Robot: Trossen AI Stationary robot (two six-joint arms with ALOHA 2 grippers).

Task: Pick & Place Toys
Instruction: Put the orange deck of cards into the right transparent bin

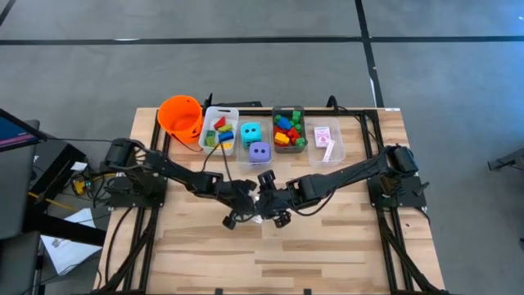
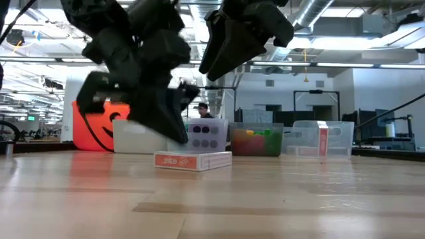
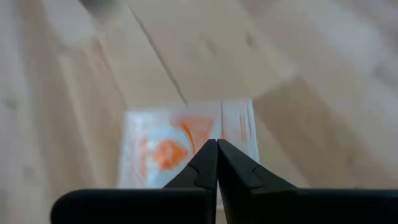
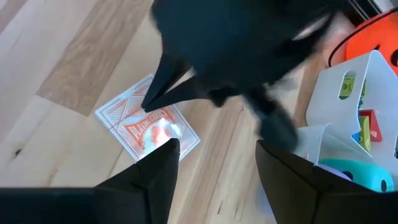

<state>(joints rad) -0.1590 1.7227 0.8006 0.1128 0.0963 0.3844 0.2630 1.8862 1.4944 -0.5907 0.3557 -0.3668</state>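
A red-backed pack of playing cards (image 2: 192,160) lies flat on the table's middle; it also shows in the left wrist view (image 3: 180,146) and in the right wrist view (image 4: 146,127). My left gripper (image 3: 216,144) is shut, and its tips point down at the pack's top face. My right gripper (image 4: 214,158) is open and empty, above the pack and beside the left gripper (image 2: 232,40). In the high view both grippers meet over the table's middle (image 1: 260,203) and hide the pack. My left gripper's shut fingertips (image 4: 148,107) stand at the top face of the card pack (image 4: 134,121), coming from above on a slant. The pack lies flat on the table. I cannot tell whether the tips touch it or hover just over it.
Along the far edge stand an orange bucket (image 1: 180,115), a clear bin of bricks (image 1: 219,129), a teal die (image 1: 251,132), a purple die (image 1: 259,152), a second bin of bricks (image 1: 288,129) and a bin with cards (image 1: 326,139). Bare wood lies toward the near edge.
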